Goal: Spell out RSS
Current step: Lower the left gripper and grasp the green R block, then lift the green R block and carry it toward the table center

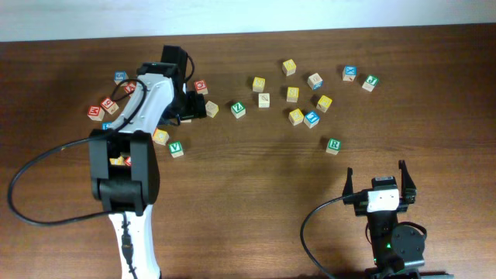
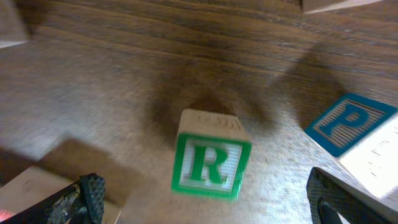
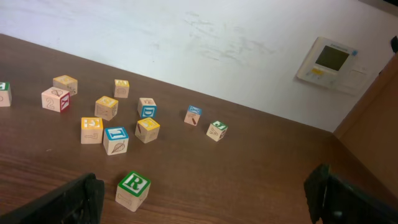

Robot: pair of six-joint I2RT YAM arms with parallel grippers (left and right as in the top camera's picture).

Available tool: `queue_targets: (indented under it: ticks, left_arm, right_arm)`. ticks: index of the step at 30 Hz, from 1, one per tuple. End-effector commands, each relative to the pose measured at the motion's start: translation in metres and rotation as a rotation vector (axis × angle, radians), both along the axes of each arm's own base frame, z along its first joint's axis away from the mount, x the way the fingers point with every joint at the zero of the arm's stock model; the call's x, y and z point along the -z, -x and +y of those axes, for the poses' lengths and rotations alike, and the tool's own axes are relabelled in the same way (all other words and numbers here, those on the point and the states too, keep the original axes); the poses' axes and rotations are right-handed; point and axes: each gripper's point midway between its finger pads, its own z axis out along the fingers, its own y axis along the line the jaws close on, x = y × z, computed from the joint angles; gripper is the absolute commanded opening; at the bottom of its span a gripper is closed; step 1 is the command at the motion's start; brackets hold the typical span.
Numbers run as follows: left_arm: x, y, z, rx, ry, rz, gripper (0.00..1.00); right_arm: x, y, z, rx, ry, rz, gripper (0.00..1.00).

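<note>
From overhead, the right pincer (image 1: 380, 184) stands apart, with a green R cube (image 1: 333, 145) ahead and to its left.

In the left wrist view, the left pincer (image 2: 208, 198) is apart, a second R cube (image 2: 210, 163) between its fingers, touching neither.

In the right wrist view, the green R cube lies just ahead, nearer the left finger.

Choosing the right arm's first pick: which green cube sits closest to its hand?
The green R cube, alone just ahead of the right hand; other green cubes lie farther off.
</note>
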Motion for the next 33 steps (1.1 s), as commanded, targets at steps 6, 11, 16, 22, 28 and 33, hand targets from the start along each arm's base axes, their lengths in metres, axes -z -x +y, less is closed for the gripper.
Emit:
queue_targets:
  ticks: [6,11,16,22,28,33]
  left_arm:
    - [0.025,-0.005,0.018,0.05,-0.109,0.013,0.72]
    - [0.03,-0.016,0.017,0.048,-0.103,-0.024,0.58]
    - [0.03,-0.019,0.016,0.047,-0.102,-0.035,0.46]
    - [0.031,-0.016,0.007,0.057,-0.053,-0.025,0.49]
    - [0.031,-0.016,0.005,0.058,-0.043,-0.024,0.36]
    - [0.031,-0.015,0.005,0.058,-0.044,-0.021,0.33]
  right_arm:
    - [0.003,0.0,-0.005,0.028,-0.002,0.006,0.98]
    - [0.003,0.0,-0.005,0.028,-0.002,0.006,0.98]
    - [0.003,0.0,-0.005,0.027,-0.002,0.006,0.98]
    - [0.003,0.0,-0.005,0.027,-0.002,0.006,0.98]
    - [0.003,0.0,-0.005,0.027,-0.002,0.006,0.98]
    - [0.003,0.0,-0.005,0.027,-0.002,0.007,0.98]
